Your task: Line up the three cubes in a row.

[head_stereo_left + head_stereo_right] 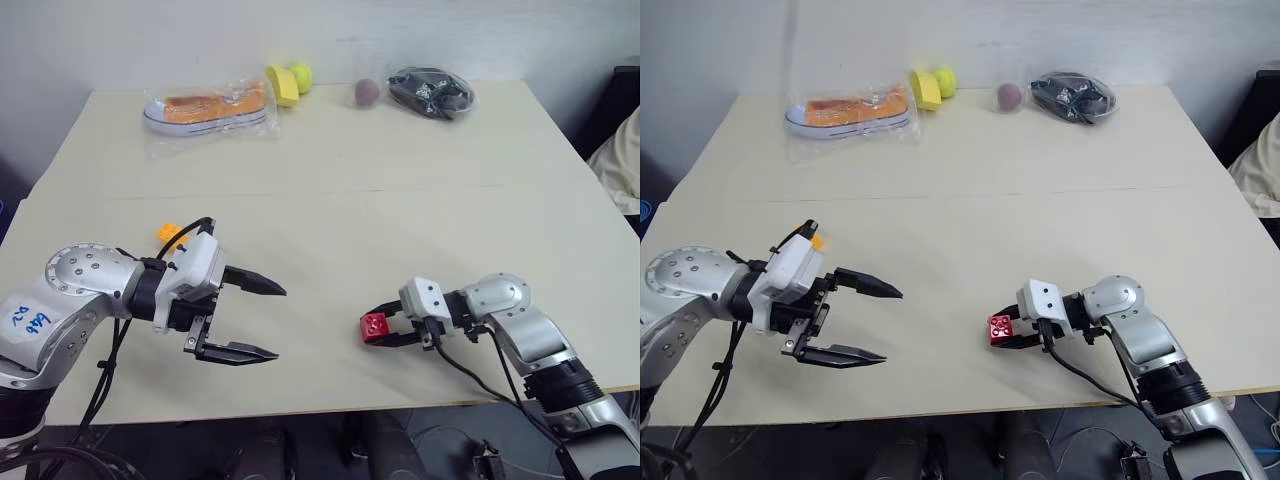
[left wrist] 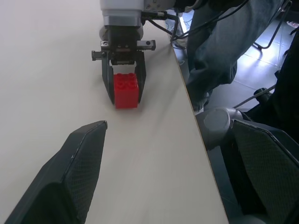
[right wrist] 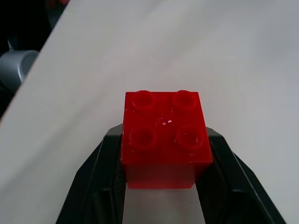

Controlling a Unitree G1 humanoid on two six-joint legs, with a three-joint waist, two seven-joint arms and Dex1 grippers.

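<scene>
A red cube [image 1: 375,325] rests on the table near the front edge, studs up. My right gripper [image 1: 378,333] is shut on it, one black finger [image 3: 100,177] pressed against each side. The same cube [image 2: 126,88] shows in the left wrist view, between those fingers. My left gripper [image 1: 279,322] hovers open over the table's left part, pointing toward the red cube and holding nothing. An orange-yellow cube [image 1: 168,235] sits on the table just behind the left wrist, partly hidden by it.
Along the table's far edge lie a bagged orange shoe [image 1: 210,108], a yellow cup-shaped object [image 1: 281,85], a yellow-green ball [image 1: 301,75], a dark red ball [image 1: 366,92] and a bagged black item [image 1: 430,92]. The table's front edge [image 1: 330,405] runs close below both grippers.
</scene>
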